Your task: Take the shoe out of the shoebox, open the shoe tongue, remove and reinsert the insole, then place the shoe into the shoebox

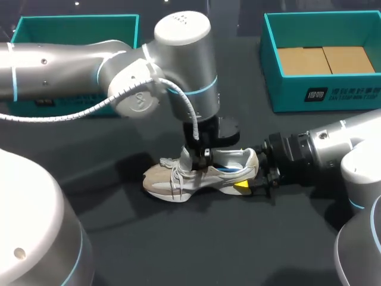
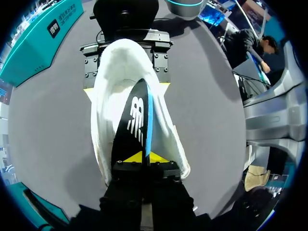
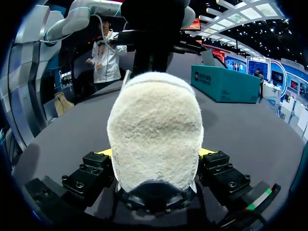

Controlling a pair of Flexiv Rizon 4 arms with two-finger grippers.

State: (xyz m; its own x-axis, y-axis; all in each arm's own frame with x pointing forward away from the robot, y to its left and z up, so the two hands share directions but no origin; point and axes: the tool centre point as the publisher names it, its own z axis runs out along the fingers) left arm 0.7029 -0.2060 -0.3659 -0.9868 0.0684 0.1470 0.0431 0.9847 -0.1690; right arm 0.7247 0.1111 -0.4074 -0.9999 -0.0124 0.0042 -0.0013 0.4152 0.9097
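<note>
— Where are we in the job?

— The beige-and-white mesh running shoe [image 1: 196, 176] is out and stands upright on the dark table [image 1: 119, 238], between the open teal cardboard shoebox with a brown floor [image 1: 321, 95] on my right and a second teal cardboard tray [image 1: 77, 21] on my left. So the first step is done. The mouth of the shoe looks spread wide, and I judge the tongue step done too, though I can't see the tongue itself.

— And the insole?

— That is the step in hand. The black foam insole with a blue edge [image 2: 132, 125] sits tilted on its edge in the shoe's opening, with its far end down towards the heel. I can't tell from this whether it is on its way out or going back in. Either way, seating it flat and boxing the shoe are left to do.

— What are your grippers doing?

— My left gripper [image 2: 144, 158] comes down from above the shoe. Its yellow tips are nearly together, pinching the near end of the insole from both sides. My right gripper [image 3: 155, 153] comes in low along the table from behind the shoe. Its fingers are set wide, one yellow tip against each side of the fuzzy heel, clamping it steady.
</note>
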